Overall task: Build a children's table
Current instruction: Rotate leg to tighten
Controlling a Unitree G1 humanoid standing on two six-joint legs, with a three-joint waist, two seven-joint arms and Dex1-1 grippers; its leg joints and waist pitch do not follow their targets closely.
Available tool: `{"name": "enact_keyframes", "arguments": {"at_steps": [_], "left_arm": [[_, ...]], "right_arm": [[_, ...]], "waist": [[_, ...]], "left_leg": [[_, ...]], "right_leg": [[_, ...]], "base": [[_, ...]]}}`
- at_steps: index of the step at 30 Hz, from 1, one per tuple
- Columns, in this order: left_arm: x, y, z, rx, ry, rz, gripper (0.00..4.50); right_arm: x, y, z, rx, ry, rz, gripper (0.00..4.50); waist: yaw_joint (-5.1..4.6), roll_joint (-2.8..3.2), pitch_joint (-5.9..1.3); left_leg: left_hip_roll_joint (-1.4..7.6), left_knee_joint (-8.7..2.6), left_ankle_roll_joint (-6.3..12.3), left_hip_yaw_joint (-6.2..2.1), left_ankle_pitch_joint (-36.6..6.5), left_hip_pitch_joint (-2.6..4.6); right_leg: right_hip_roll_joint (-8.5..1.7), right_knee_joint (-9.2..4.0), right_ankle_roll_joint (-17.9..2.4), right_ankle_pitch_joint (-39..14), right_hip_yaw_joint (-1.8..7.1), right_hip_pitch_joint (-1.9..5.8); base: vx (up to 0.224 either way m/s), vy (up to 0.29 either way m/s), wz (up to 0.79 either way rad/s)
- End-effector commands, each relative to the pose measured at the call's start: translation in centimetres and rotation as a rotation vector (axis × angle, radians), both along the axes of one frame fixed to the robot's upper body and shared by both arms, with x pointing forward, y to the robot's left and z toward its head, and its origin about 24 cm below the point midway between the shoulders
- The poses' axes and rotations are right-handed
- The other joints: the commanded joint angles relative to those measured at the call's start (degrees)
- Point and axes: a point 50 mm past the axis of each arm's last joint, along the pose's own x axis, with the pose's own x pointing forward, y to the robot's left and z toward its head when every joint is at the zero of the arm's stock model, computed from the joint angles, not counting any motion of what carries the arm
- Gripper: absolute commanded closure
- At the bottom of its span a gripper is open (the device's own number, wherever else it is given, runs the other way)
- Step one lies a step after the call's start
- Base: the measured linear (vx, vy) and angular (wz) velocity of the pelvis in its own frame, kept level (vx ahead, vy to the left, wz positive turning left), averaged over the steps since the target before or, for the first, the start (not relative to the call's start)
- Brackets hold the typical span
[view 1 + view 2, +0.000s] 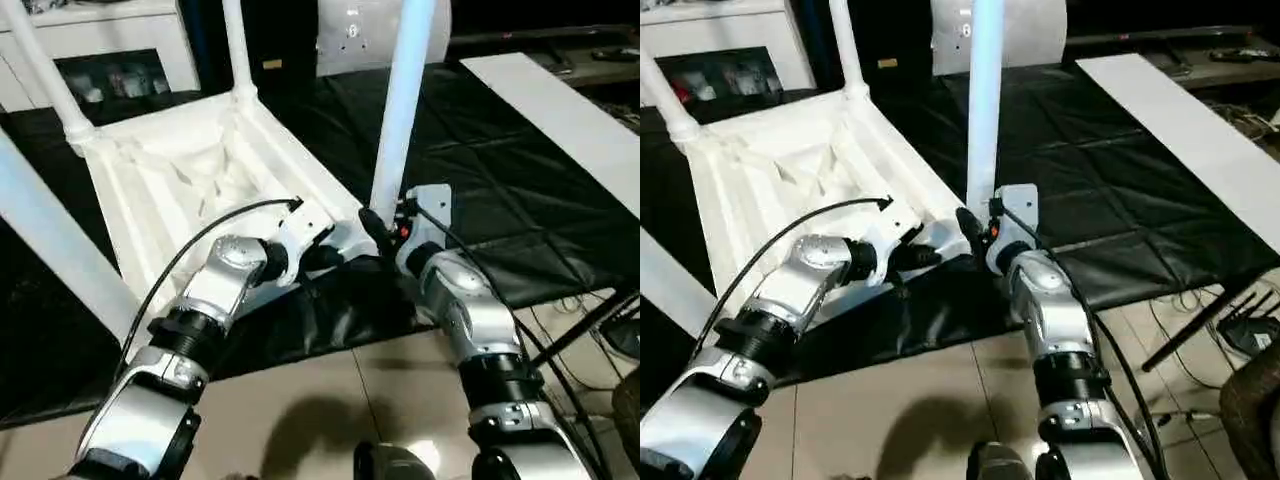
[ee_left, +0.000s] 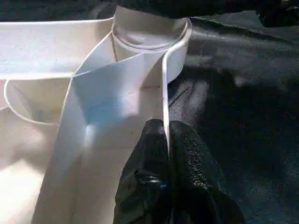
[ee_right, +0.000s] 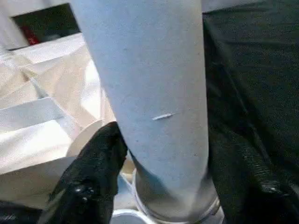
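A: Where is the children's table?

B: Upside down on the black mat, filling the upper left and centre of the head views. Its ribbed underside faces up. Four white legs stand up from the corner sockets: one at the far left corner, one at the far corner near top centre, one cutting across the left edge close to the camera, and one at the near right corner, rising out of the top of the frame.

A: What is the left gripper doing?

B: Its two black fingers are pinched together on the thin white rim of the tabletop, just short of the round socket at the near right corner. In the left eye view it sits at centre, on the table's near edge.

A: And the right gripper?

B: Its fingers stand apart on either side of the near right leg, low down by the collar. One finger lies against the leg; the other side is dark and I cannot tell whether it touches, so I cannot say the leg is gripped.

A: Any writing or labels?

B: None that I can read. A white board lies on the mat at the upper right, and cables trail over the tiled floor at the lower right.
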Motion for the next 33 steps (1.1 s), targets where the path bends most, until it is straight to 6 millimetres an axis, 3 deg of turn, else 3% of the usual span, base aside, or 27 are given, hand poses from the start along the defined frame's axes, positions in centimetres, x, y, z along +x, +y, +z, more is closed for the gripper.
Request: {"name": "enact_keyframes", "arguments": {"at_steps": [1,3,5,8,9,10,12,14,16,24,28,33], "left_arm": [[-0.1,-2.0,2.1,-0.042,-0.108,-0.098,4.5],[-0.4,-1.4,2.0,-0.017,-0.116,-0.141,4.5],[-0.5,-1.2,1.9,-0.009,-0.118,-0.155,4.5],[-1.3,1.0,1.2,0.039,-0.064,-0.25,4.5],[-1.4,1.1,1.2,0.04,-0.062,-0.252,4.5],[-1.5,1.7,1.0,0.059,-0.05,-0.283,4.5],[-1.6,1.9,1.0,0.067,-0.048,-0.298,4.5],[-2.1,2.5,0.8,0.072,-0.027,-0.351,4.5],[-2.9,3.3,0.6,0.084,0.003,-0.467,4.5],[-3.7,3.7,0.6,0.131,0.04,-0.618,4.5],[-3.9,3.1,0.8,0.129,0.044,-0.68,4.5],[-4.0,2.8,0.8,0.129,0.041,-0.698,4.5]], "right_arm": [[-1.2,2.3,-1.6,-0.007,0.063,0.142,1.16],[-1.8,0.3,-2.0,-0.062,0.034,0.193,1.03],[-2.0,-0.3,-2.1,-0.077,0.026,0.211,0.9],[-3.3,-5.6,-0.8,-0.139,-0.067,0.343,0.61],[-3.3,-5.7,-0.8,-0.14,-0.07,0.349,0.56],[-3.7,-6.7,-0.2,-0.166,-0.095,0.413,0.45],[-3.9,-7.1,-0.1,-0.181,-0.102,0.437,0.32],[-4.3,-7.8,0.2,-0.224,-0.104,0.507,0.17],[-5.0,-8.4,0.7,-0.259,-0.099,0.657,0.11],[-5.0,-8.0,1.4,-0.285,-0.099,0.878,0.11],[-4.6,-7.2,1.3,-0.282,-0.066,0.984,0.49],[-4.4,-6.9,1.3,-0.266,-0.049,1.035,0.9]], "waist": [[0.66,-0.44,-4.44],[1.44,-0.55,-4.4],[1.92,-0.42,-4.41],[3.11,-0.46,-4.31],[3.48,0.17,-4.39],[3.95,-0.25,-4.48],[4.53,-0.39,-4.46],[4.75,-0.6,-4.37],[5.22,-0.77,-4.53],[6.95,-0.9,-4.64],[7.75,-0.94,-4.89],[8.74,-1.15,-5.03]], "left_leg": [[1.76,-4.14,9.48,-0.48,-6.42,-0.11],[1.9,-4.05,10.01,-0.38,-5.94,-0.01],[2.0,-4.06,10.35,-0.32,-5.0,0.03],[2.32,-4.15,10.48,-0.28,-6.01,0.39],[2.37,-4.13,10.52,-0.33,-6.23,0.54],[2.42,-4.07,10.49,-0.11,-6.15,0.7],[2.32,-4.06,10.75,-0.2,-5.1,0.3],[2.21,-4.09,10.27,-0.01,-6.51,0.29],[2.22,-4.11,9.64,0.09,-7.62,0.48],[2.53,-4.17,8.75,0.56,-6.77,0.87],[2.58,-4.14,8.98,0.91,-5.69,1.41],[2.55,-4.06,8.82,1.07,-4.87,1.4]], "right_leg": [[-3.72,-2.61,-11.97,-13.83,3.03,4.09],[-3.7,-2.64,-11.73,-13.8,3.07,4.18],[-3.65,-2.52,-12.07,-13.29,3.17,4.02],[-3.57,-2.49,-12.05,-13.7,3.37,4.0],[-3.54,-2.39,-12.2,-13.56,3.35,4.07],[-3.49,-2.4,-12.5,-12.64,3.55,3.83],[-3.4,-1.89,-13.11,-11.3,3.57,3.92],[-3.42,-2.14,-12.58,-13.96,3.68,3.89],[-3.44,-2.38,-11.95,-16.95,3.74,3.83],[-3.21,-2.06,-12.14,-17.04,4.14,3.31],[-3.08,-1.55,-13.55,-14.4,4.64,3.06],[-3.15,-1.45,-13.48,-14.31,4.78,3.16]], "base": [[0.0,0.0,0.0],[0.0,0.0,0.0],[0.0,0.0,0.0],[0.0,0.0,0.0],[0.0,0.0,0.0],[0.0,0.0,0.0],[0.0,0.0,0.0],[0.0,0.0,0.0],[0.0,0.0,0.0],[0.0,0.0,0.0],[0.0,0.0,0.0],[0.0,0.0,0.0]]}}
